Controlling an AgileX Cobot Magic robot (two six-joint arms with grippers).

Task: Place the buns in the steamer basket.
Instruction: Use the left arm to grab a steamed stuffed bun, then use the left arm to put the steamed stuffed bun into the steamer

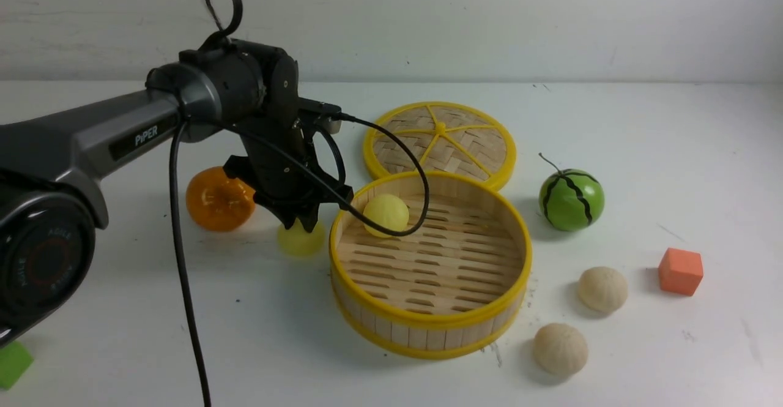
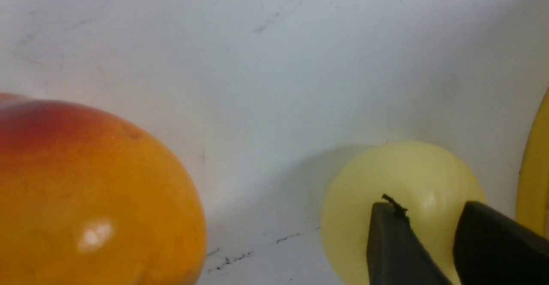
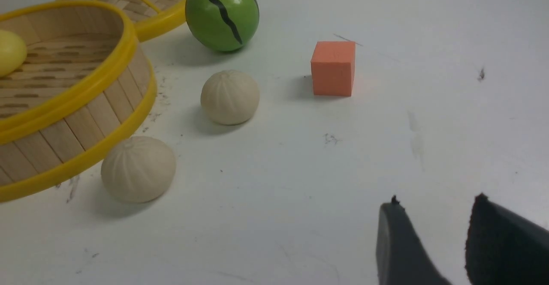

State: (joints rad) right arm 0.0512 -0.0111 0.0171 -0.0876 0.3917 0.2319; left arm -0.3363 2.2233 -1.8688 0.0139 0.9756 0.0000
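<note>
Bamboo steamer basket (image 1: 422,335) holds one yellow bun (image 1: 386,214).

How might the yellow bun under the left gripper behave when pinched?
Likely to roll: the yellow bun is a smooth ball on the flat table. Its glossy highlight suggests a slippery skin, so the left gripper may squeeze it out unless centred.

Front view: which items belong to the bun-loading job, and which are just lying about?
Job: steamer basket; yellow bun inside; yellow bun outside; nearer cream bun; farther cream bun.
Lying about: tangerine; watermelon ball; woven lid; orange cube; green block.
</note>
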